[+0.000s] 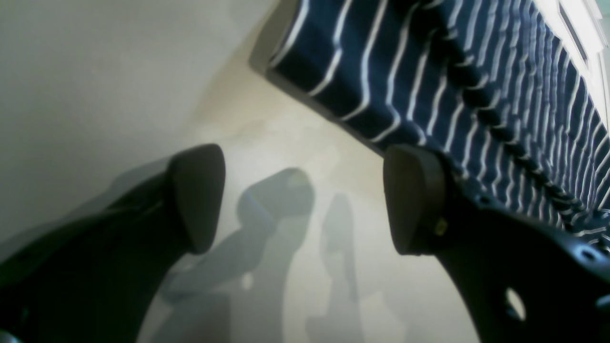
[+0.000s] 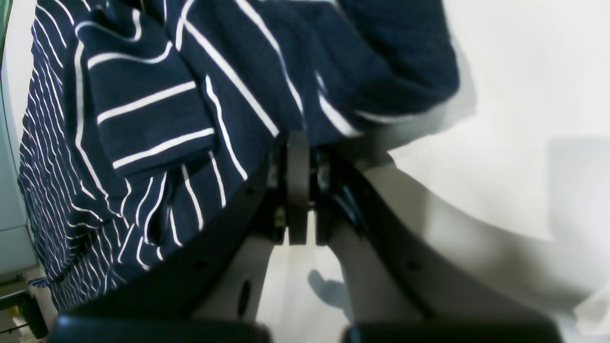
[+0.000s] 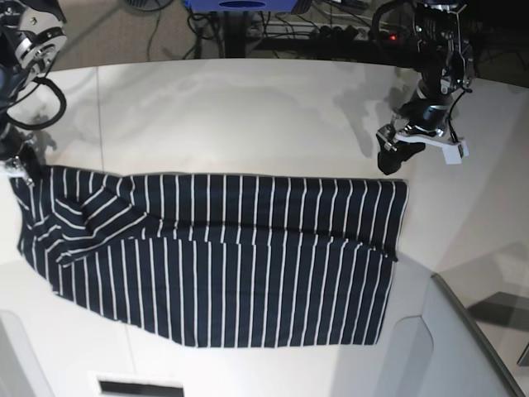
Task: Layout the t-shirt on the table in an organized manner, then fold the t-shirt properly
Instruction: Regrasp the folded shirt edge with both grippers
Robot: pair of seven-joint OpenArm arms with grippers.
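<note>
The navy t-shirt [image 3: 231,256] with thin white stripes lies flat across the white table [image 3: 248,116] as a long band, one sleeve folded over at its left end. My left gripper [image 3: 393,157] hovers at the shirt's far right corner. In the left wrist view this gripper [image 1: 305,200] is open, with bare table between its fingers and the shirt's edge [image 1: 429,76] just beside the right fingertip. My right gripper [image 3: 18,165] is at the shirt's far left corner. The right wrist view shows it [image 2: 298,143] shut on the hem of the bunched t-shirt [image 2: 157,109].
Cables and equipment [image 3: 331,25] sit beyond the table's far edge. A dark seam line [image 3: 467,318] runs along the lower right of the table, and another thin seam [image 3: 97,124] crosses at the left. A dark slot [image 3: 136,387] shows at the near edge.
</note>
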